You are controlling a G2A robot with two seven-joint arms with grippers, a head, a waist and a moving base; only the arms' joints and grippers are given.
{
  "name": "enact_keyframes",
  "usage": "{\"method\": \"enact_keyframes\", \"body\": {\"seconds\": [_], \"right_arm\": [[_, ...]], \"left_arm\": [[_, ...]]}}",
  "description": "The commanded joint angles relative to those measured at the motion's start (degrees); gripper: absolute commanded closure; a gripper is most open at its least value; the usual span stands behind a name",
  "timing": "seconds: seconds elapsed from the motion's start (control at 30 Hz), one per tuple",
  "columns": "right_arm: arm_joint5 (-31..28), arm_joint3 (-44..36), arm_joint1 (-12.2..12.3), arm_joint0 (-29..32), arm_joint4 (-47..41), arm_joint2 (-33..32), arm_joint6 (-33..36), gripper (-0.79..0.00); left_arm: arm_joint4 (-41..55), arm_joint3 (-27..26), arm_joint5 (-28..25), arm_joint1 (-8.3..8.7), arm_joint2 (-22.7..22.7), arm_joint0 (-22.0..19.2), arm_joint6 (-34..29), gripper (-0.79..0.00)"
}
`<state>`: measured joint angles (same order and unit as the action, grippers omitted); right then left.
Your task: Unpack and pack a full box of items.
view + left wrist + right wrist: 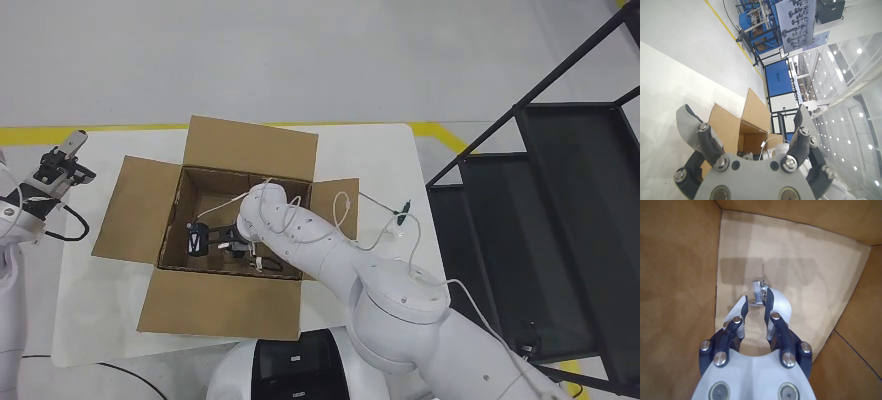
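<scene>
— Where is the right gripper?
— Down inside the open corrugated cardboard box on the smooth white counter. Its padded fingers seem to pinch a small shiny metal bracket lying on the box floor.
— And the left gripper?
— Spread wide, just off the counter's edge.

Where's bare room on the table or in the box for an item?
Bare table at the near-left corner, bordered by the box's left and front flaps. Box floor beyond the metal part is bare. Crowded: the box mouth, taken by the right gripper and arm; a cable crosses the strip past the right flap.
</scene>
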<state>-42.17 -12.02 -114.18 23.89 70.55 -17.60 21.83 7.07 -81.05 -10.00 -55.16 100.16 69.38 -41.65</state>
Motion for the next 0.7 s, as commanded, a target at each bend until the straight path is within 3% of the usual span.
{"method": "enact_keyframes", "body": {"seconds": [0.0,0.1,0.67], "right_arm": [[0.3,0.1,-0.1,-0.1,0.2,0.1,1.0,-0.145],[0.7,0.0,-0.2,-0.1,0.3,0.1,1.8,0.0],[-2.5,-0.1,0.4,-1.3,1.3,0.0,1.5,0.0]], "left_arm": [[0.0,0.0,0.0,0.0,0.0,0.0,0.0,-0.785],[0.0,0.0,0.0,0.0,0.0,0.0,0.0,-0.785],[0.0,0.0,0.0,0.0,0.0,0.0,0.0,-0.785]]}}
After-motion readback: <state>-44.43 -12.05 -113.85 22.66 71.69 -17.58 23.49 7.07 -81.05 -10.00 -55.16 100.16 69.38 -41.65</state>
